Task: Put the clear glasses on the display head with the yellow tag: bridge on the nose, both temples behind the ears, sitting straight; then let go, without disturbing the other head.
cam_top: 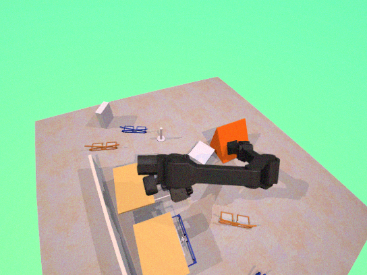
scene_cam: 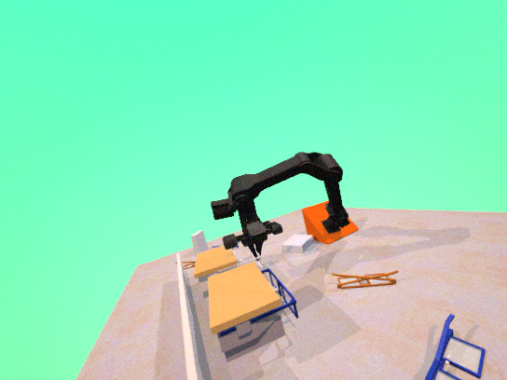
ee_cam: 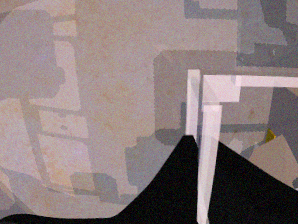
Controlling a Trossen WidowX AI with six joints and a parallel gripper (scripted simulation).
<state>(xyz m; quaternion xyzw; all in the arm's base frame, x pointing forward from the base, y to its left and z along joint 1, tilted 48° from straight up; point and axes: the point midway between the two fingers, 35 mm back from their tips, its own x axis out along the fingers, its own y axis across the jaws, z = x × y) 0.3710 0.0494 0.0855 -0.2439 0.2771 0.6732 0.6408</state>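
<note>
My gripper [scene_cam: 259,254] [ee_cam: 195,145] is shut on the clear glasses [ee_cam: 265,81] [cam_top: 162,197] at one corner of their white-edged frame. They are at the front of the farther display head [cam_top: 129,189] [scene_cam: 215,262], and one temple points toward its near side. The arm hides much of the glasses in the top view, so nose and ear contact cannot be told. A small yellow patch [ee_cam: 270,135] shows beyond the frame in the wrist view. The other display head [cam_top: 160,246] [scene_cam: 242,295] stands nearer and wears blue glasses [cam_top: 185,233] [scene_cam: 287,291].
A long upright panel [cam_top: 107,216] [scene_cam: 184,312] runs behind both heads. An orange wedge [cam_top: 233,135] [scene_cam: 317,225] and a white block [cam_top: 202,152] [scene_cam: 297,242] lie near the arm's base. Orange glasses [cam_top: 236,224] [scene_cam: 366,280] lie on the table. A small peg stand [cam_top: 160,138] stands farther back.
</note>
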